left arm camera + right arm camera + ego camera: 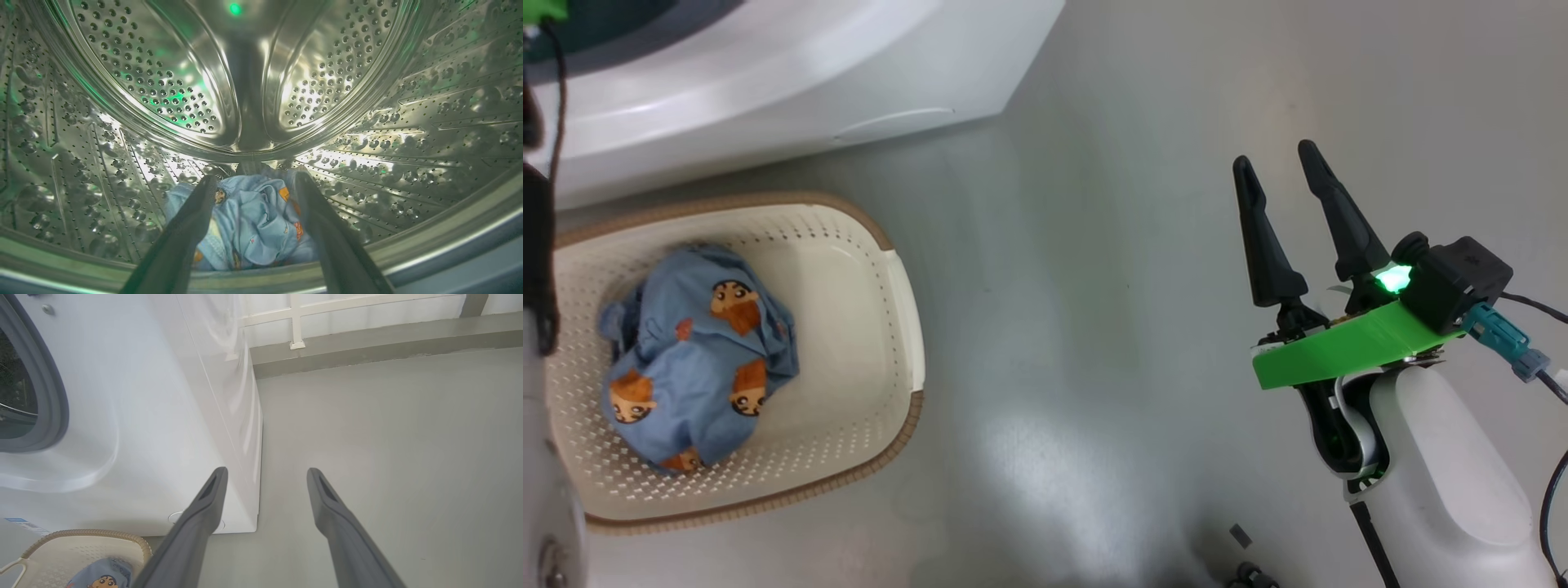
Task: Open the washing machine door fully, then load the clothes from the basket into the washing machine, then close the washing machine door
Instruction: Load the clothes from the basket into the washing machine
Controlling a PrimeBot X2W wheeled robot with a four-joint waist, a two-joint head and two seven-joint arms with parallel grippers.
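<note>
My left gripper [255, 181] reaches into the steel drum [245, 90] of the washing machine [792, 90], its two dark fingers spread open. A light blue garment [253, 222] lies on the drum floor just beyond and between them, not gripped. In the head view, the cream basket [866, 269] stands on the floor before the machine with more blue clothes [698, 351] printed with orange-brown figures bunched inside. My right gripper [1286, 163] hangs open over bare floor to the right of the basket, holding nothing. The washing machine door is out of view.
Grey floor [1094, 327] spreads between the basket and my right arm. The machine's white front and right side [163, 416] rise at the left of the right wrist view, with a grey kerb and white railing [367, 335] beyond. A blue label [20, 523] sits low on the machine.
</note>
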